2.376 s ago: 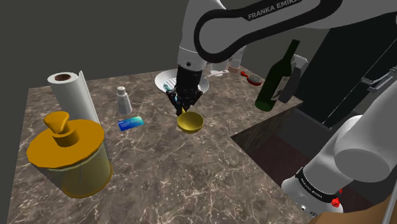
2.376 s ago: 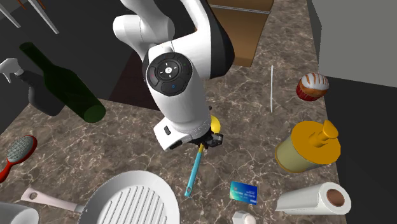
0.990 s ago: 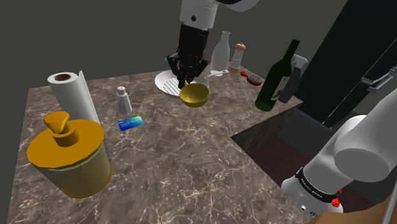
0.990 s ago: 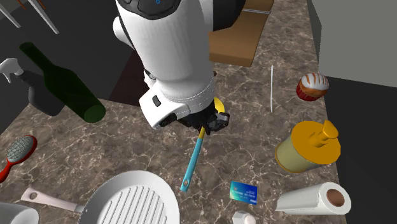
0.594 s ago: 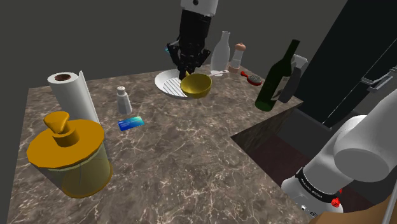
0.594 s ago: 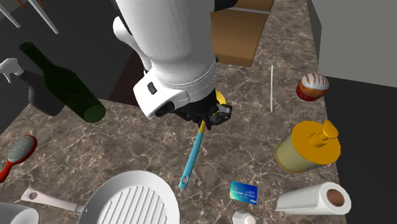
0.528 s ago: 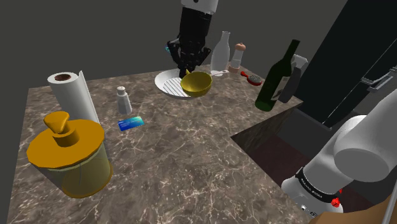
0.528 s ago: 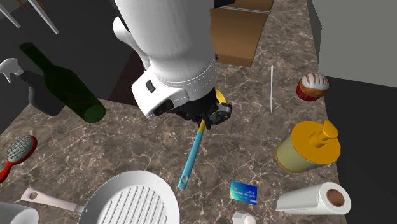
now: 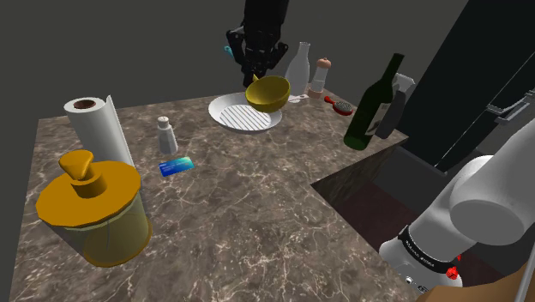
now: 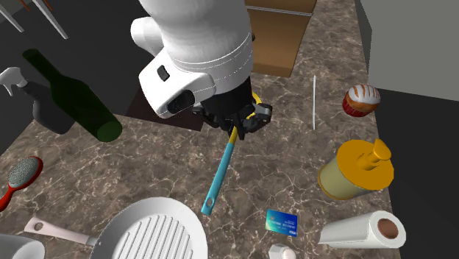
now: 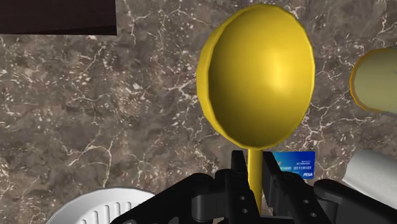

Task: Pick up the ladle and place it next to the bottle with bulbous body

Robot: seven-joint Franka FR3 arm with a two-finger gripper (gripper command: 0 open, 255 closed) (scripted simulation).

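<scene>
The jaws pinched the yellow ladle (image 9: pixel 267 93) at its stem; the ladle hung clear of the table (image 9: pixel 257 206), near the white ribbed pan (image 9: pixel 219 111). The bulbous bottle (image 9: pixel 297 70) stood beside that pan.

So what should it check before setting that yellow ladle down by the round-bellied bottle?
1. Grip: gripper shut on the ladle, just behind its bowl: ok.
2. Ladle lifted off the counter: ok.
3. Bottle upright at the counter's far edge: ok.
4. Bare space beside the bottle: pan and small shaker stand close by: cannot tell.
5. Ladle's long handle clear of the pan on the way: cannot tell.
</scene>
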